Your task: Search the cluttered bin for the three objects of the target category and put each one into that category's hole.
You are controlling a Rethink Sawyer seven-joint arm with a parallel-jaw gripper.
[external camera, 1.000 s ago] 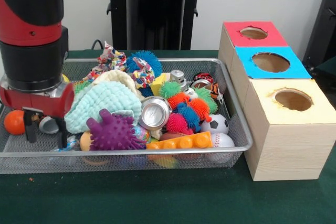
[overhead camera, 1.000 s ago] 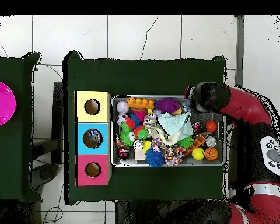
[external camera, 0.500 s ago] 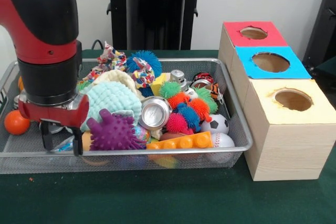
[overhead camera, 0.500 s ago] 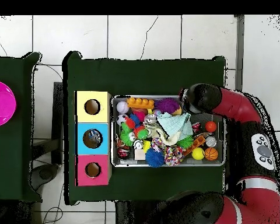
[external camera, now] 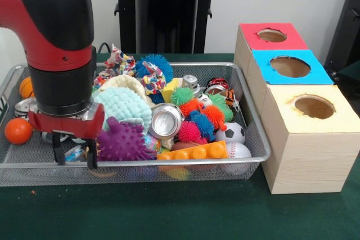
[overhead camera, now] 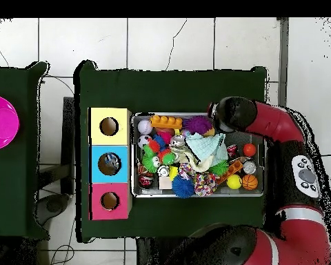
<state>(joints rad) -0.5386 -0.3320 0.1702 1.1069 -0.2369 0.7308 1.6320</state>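
We see the red and black arm's gripper (external camera: 73, 153) lowered into the silver wire-mesh bin (external camera: 256, 139) near the bin's front edge in the front view, its two dark fingers (external camera: 57, 151) spread apart with nothing between them. It hangs just beside the purple spiky rubber ball (external camera: 122, 140), which lies against the pale green knitted cloth (external camera: 121, 107). A crushed silver drink can (external camera: 165, 120) sits in the middle of the bin, with a cluster of small spiky balls in orange, pink, blue and green (external camera: 198, 117) beside it. An orange plastic building brick (external camera: 193, 152) lies along the bin's front edge, touching a white baseball (external camera: 238, 150); a small soccer ball (external camera: 230, 132) sits just behind that. A smooth orange ball (external camera: 18, 130) rests at the bin's end, apart from the gripper. Beside the bin's opposite end stands a row of three wooden boxes, each with a round hole: yellow-topped (external camera: 315, 107), blue-topped (external camera: 289, 66) and red-topped (external camera: 271, 35). From overhead, the arm (overhead camera: 265, 124) covers a corner of the bin (overhead camera: 135, 192), and a pink bowl (overhead camera: 1, 122) sits on a separate table.
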